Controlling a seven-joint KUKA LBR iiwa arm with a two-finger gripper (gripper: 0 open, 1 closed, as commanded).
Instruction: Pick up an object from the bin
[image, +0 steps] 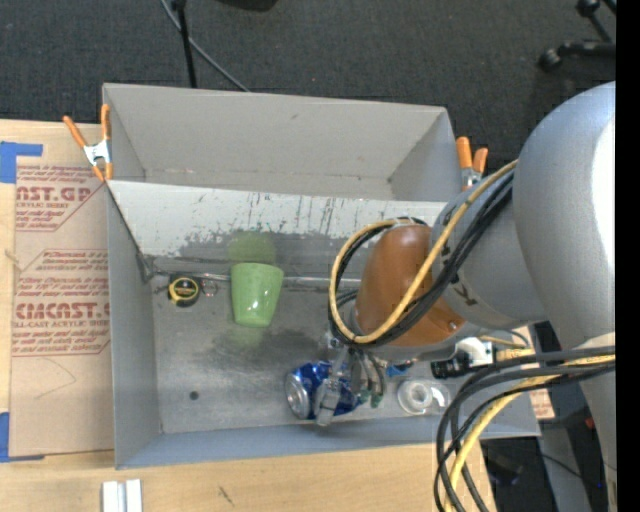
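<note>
My gripper (352, 384) is low at the bin's near side, right against a crushed blue drink can (306, 389) lying on the floor by the front wall. The can's right end sits under the gripper's tip. A white tape roll (420, 397) lies just right of the gripper. A light green cup (255, 292) rests on its side to the upper left, well apart from the gripper.
A small yellow tape measure (184, 290) lies at the far left by the back wall. A white and black item (470, 353) sits at the right under the arm. The arm's orange cover and cables hang above the bin's right half.
</note>
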